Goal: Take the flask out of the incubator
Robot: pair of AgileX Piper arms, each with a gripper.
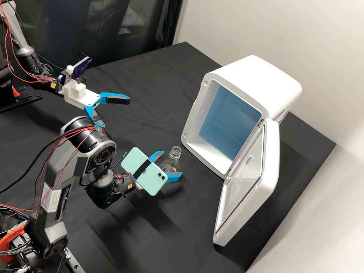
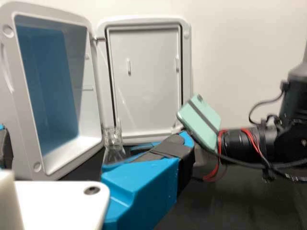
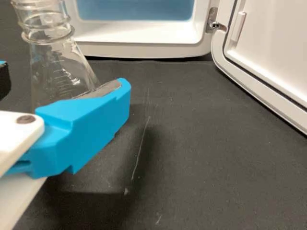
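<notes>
Surface: a black bench (image 1: pixel 159 83) with a matt top. It runs from the near left to the far right, and its right edge gives way to a pale floor.
Room: a white wall (image 1: pixel 303 38) stands behind the far right of the bench. A dark (image 1: pixel 94 26), glossy sheet is at the far left, and red cables trail along both arms.
Incubator: a white incubator (image 1: pixel 261 81) with a blue inside sits on the right half of the bench, its open front facing left and near.
Door: the door (image 1: pixel 246 182) is swung wide open on the near right side of the incubator, its inner face turned left.
Flask: a clear glass flask (image 1: pixel 173 157), cone-shaped with no cap, stands upright on the bench. It is outside the incubator, just in front of the near left corner of the opening.
Right gripper: the right gripper (image 1: pixel 170 165) is low over the bench, left of the incubator. Its blue fingers (image 3: pixel 81 122) are spread, one on each side of the flask's body.
Flask against the right gripper: the flask stands between the two fingers. One grey pad lies right against the glass cone, with a gap on the other side, so the flask is not clamped.
Left gripper: the left gripper (image 1: pixel 113 112) is at the far left, well apart from the flask. Its fingers are spread wide and hold nothing.
Phone: a mint green phone (image 1: pixel 149 170) is strapped to the right arm's wrist, just left of the flask.
</notes>
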